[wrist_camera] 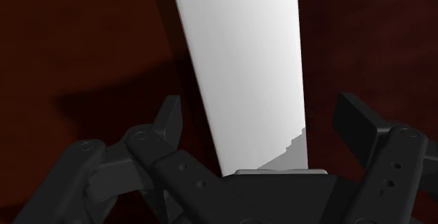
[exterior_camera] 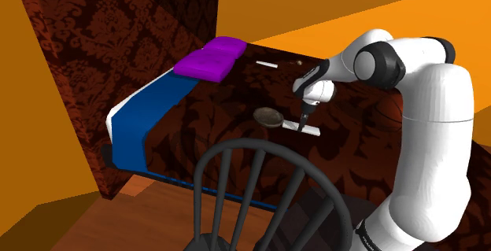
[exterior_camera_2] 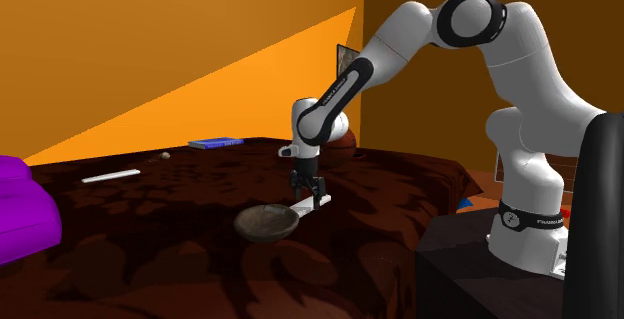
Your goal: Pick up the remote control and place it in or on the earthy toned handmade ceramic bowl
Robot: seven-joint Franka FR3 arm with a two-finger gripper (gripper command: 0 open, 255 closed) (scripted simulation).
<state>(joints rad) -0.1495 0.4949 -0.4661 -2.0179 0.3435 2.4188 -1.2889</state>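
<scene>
The remote control [wrist_camera: 242, 68] is a flat white bar lying on the dark red patterned bedspread [exterior_camera: 236, 143]. My gripper [wrist_camera: 260, 114] is down over it, open, with one black finger on each side and a small gap to each. In the shoulder view the gripper [exterior_camera: 302, 122] points down at the remote [exterior_camera: 314, 131], and the brown bowl [exterior_camera: 268, 116] sits just to its left. In the second exterior view the bowl [exterior_camera_2: 266, 223] lies in front of and left of the gripper [exterior_camera_2: 307, 195] and the remote [exterior_camera_2: 319, 204].
A second white flat bar [exterior_camera_2: 110, 176], a small round object [exterior_camera_2: 164, 154] and a blue book [exterior_camera_2: 215, 143] lie farther off on the bed. Purple pillows [exterior_camera: 211, 59] and a blue blanket [exterior_camera: 145, 116] are at the headboard end. A dark chair back [exterior_camera: 260, 194] stands by the stand.
</scene>
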